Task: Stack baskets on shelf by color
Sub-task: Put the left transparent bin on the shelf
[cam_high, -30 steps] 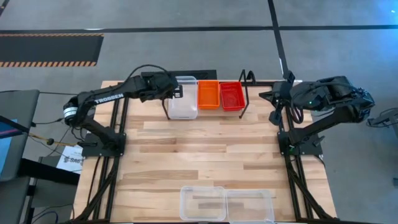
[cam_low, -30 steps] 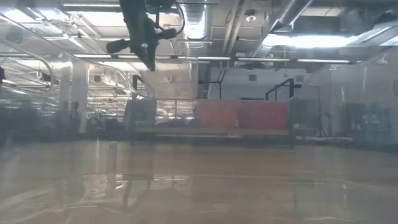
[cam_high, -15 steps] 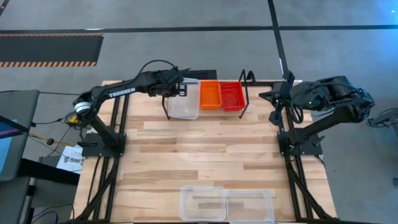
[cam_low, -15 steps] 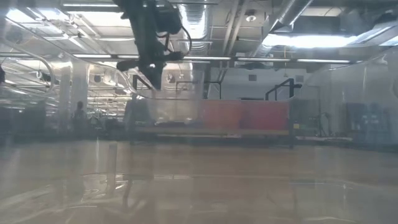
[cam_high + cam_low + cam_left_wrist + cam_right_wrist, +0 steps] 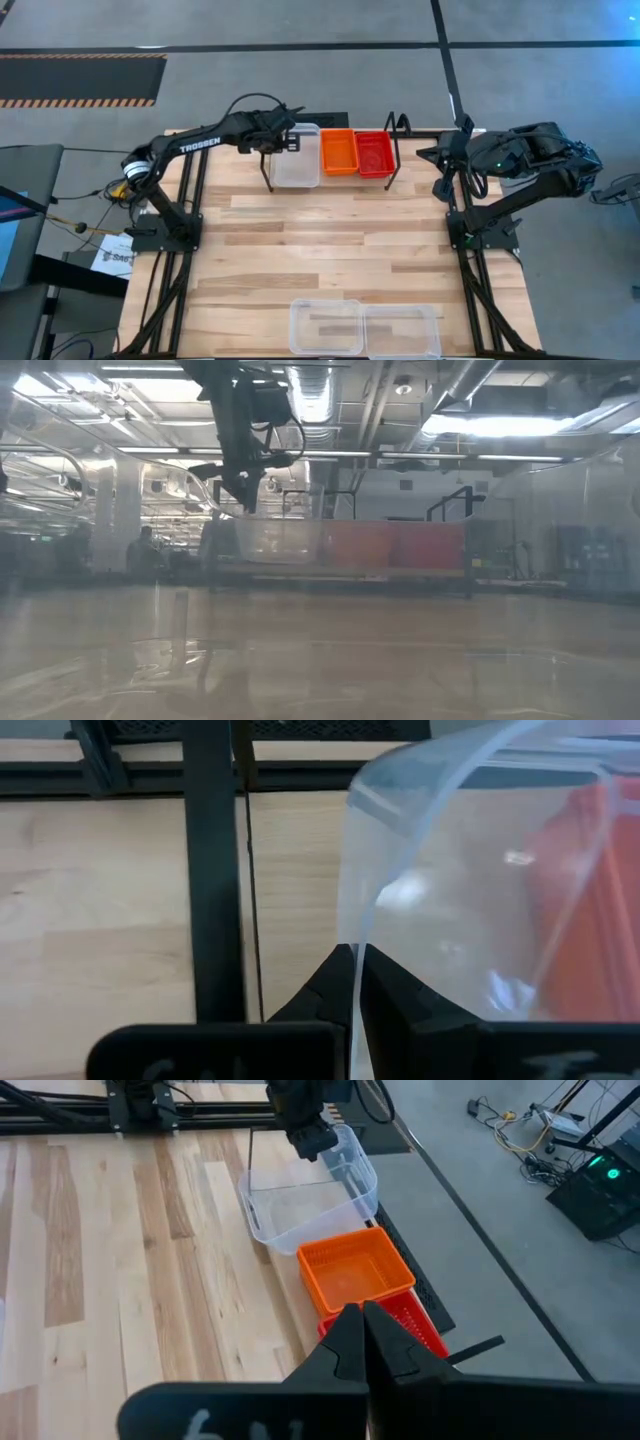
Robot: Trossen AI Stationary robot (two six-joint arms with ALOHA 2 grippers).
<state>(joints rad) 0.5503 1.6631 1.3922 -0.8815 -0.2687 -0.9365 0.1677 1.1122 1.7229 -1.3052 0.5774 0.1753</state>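
The left gripper (image 5: 284, 142), its fingers pinched on the near-left rim of a clear basket (image 5: 296, 158), holds that basket at the left end of the shelf (image 5: 392, 150) along the table's far edge. The clear basket's long axis runs from the far edge toward the table's middle, open side up and roughly level in the low view (image 5: 278, 540). Just beside it to the right sit an orange basket (image 5: 337, 152) and then a red basket (image 5: 373, 154), both with the same long-axis direction. Compared with half a second ago, the clear basket has dropped lower and no longer tilts; a second ago it lay a little farther left. The right gripper (image 5: 362, 1342), fingers pressed together and holding nothing, waits at the table's right edge. Two more clear baskets (image 5: 365, 328) lie side by side at the near edge.
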